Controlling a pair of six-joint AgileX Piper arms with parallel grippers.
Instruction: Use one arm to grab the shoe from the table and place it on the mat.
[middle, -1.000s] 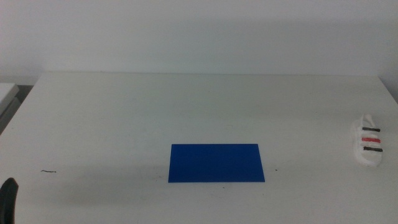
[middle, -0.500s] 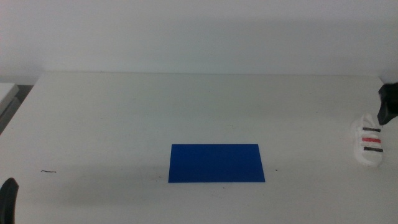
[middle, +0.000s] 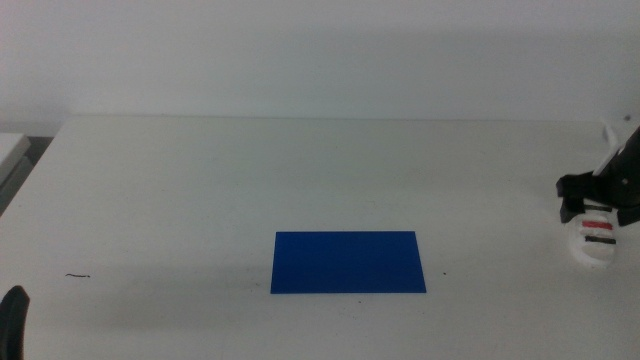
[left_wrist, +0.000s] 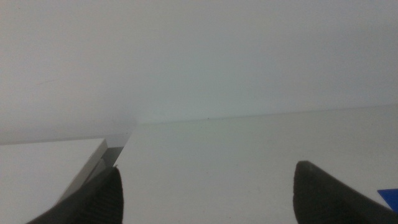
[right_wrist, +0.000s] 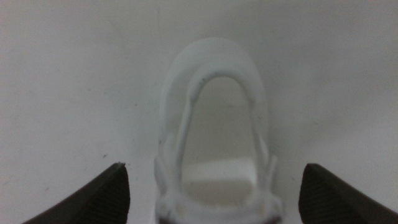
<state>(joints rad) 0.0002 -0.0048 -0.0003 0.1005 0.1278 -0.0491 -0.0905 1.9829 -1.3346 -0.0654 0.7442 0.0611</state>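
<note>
White wall backs a plain white table (middle: 200, 190) that fills most of the middle view, its surface bare apart from a few specks.

At the table's near left corner only the tip of the left gripper (middle: 13, 318) shows; it waits there, and its wrist view shows its dark jaws spread wide with nothing between them, pointed at the far left edge of the table.

Near the middle of the table, towards the near edge, lies the blue mat (middle: 348, 262), flat and with nothing on it.

Close to the right edge sits the shoe (middle: 592, 238), white with a red strap visible, well apart from the mat. The right gripper (middle: 598, 196) hangs directly over its far end. In the right wrist view the jaws stand wide apart, one on each side of the shoe (right_wrist: 214, 130), whose rounded end points away from the camera. Its long axis runs straight down the gap between the jaws, so they span its width, not its length. They do not touch it yet.

My reading is that the right arm is far the nearer, and the coming move is a straight descent and a closing across the shoe's sides.
</note>
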